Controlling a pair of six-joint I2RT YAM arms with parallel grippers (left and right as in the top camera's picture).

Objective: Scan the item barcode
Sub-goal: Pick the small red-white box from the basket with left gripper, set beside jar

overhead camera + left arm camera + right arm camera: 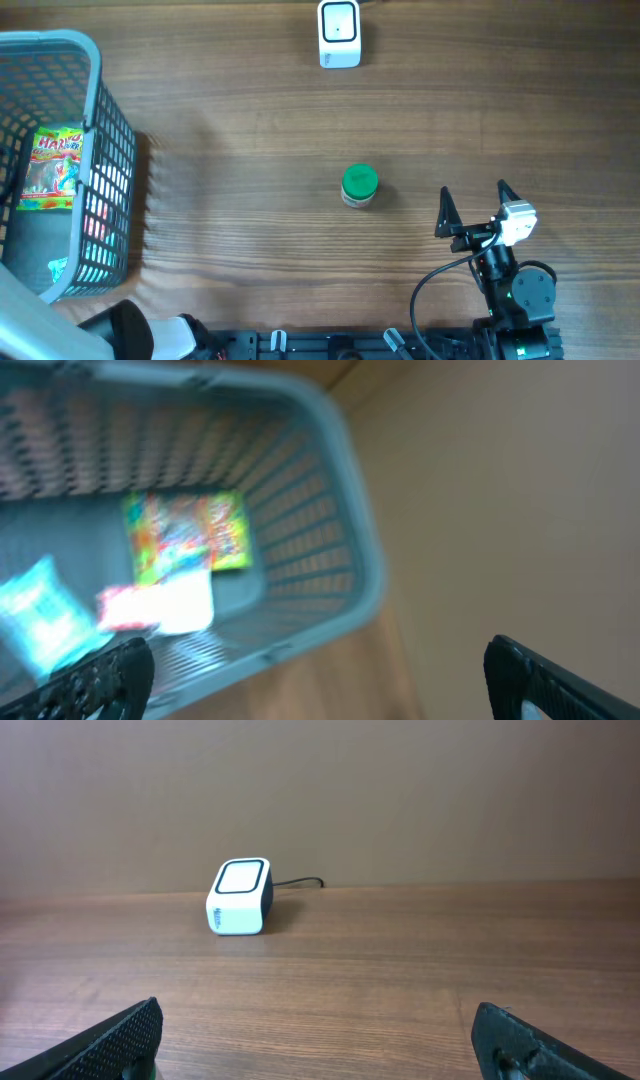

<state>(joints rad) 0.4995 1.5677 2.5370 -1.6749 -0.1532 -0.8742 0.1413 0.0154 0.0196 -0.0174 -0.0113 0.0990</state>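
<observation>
- Jar (359,185) stands upright on the table with its green lid up, so the long axis is vertical. It's off to the left of the right gripper (473,192) and a touch ahead.
- That gripper is spread wide with nothing in it, and it's clearly the nearer one.
- Scanner (339,33) sits well beyond the jar, ahead-left of that gripper.
- Left gripper (318,655) is also wide open and empty, over by the basket (98,110), well away from the jar.

Mock shop checkout: barcode scanner (339,33), shopping basket (108,170) on wooden table (250,130).
</observation>
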